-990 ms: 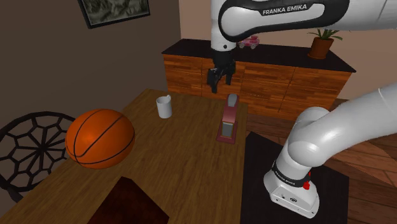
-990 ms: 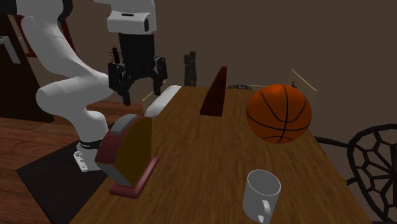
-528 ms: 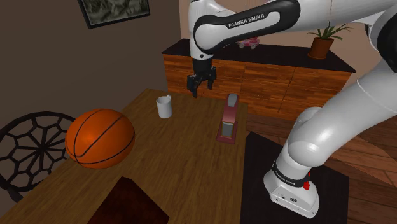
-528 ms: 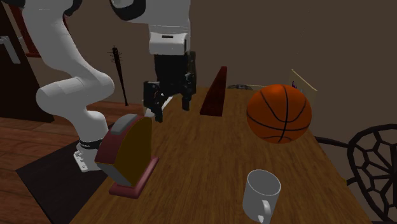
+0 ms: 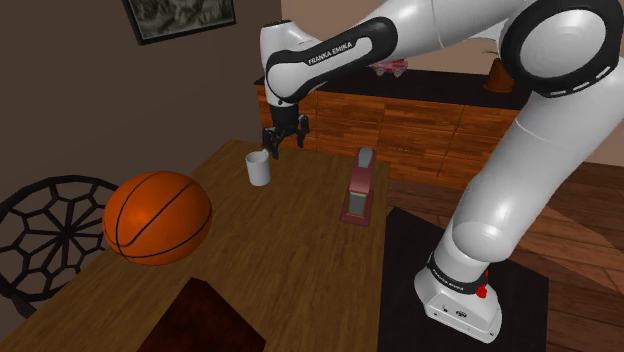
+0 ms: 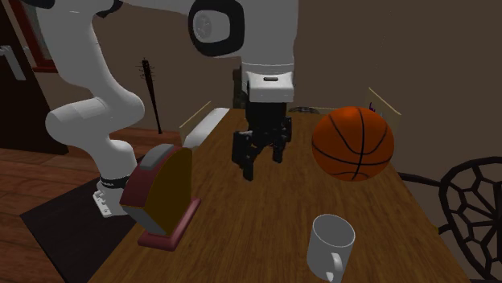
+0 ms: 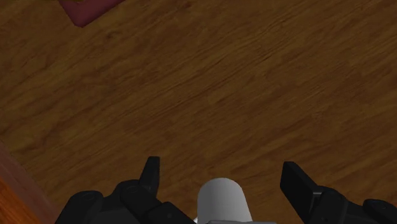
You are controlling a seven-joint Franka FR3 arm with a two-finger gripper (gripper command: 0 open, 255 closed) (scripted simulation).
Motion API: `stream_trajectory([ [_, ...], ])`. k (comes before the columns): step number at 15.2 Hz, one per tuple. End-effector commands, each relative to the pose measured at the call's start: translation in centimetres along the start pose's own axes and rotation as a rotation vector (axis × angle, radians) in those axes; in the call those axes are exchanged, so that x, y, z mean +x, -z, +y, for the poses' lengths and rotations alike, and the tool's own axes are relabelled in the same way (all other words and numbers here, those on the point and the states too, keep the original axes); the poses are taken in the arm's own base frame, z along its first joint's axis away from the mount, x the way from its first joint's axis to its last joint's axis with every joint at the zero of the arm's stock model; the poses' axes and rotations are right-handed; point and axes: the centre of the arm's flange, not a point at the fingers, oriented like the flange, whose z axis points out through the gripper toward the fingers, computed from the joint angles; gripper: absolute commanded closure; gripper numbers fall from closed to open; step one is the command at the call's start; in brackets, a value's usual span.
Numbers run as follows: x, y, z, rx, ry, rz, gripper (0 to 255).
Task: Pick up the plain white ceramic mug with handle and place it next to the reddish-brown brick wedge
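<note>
A plain white mug stands upright on the wooden table near its far end; the second exterior view has the mug close by, handle toward the camera. My black gripper hangs open high above the table, still short of the mug, not touching it. In the second exterior view the gripper hovers over the middle of the table, well beyond the mug. In the wrist view the gripper shows its fingers wide apart, with a white rounded shape, apparently the mug, low between them. The dark reddish-brown wedge sits at the table's near end.
A large orange basketball lies on the table between the mug and the wedge. A maroon stand with a grey top rests near the table's right edge. A wooden sideboard stands behind, and a dark lattice chair to the left.
The gripper swung to the shoulder view's left and lower, from above the maroon stand to high over the table, still short of the mug. It stayed open. The mug has not moved.
</note>
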Motion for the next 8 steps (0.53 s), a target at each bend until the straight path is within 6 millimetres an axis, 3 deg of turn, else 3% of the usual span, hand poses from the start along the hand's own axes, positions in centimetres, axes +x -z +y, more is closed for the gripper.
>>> stream_trajectory([
  [1, 2.1, -1.3, -1.0, 0.001, -0.012, 0.008, 0],
  [8, 9.4, -5.0, -4.6, 0.002, -0.051, 0.032, 0],
])
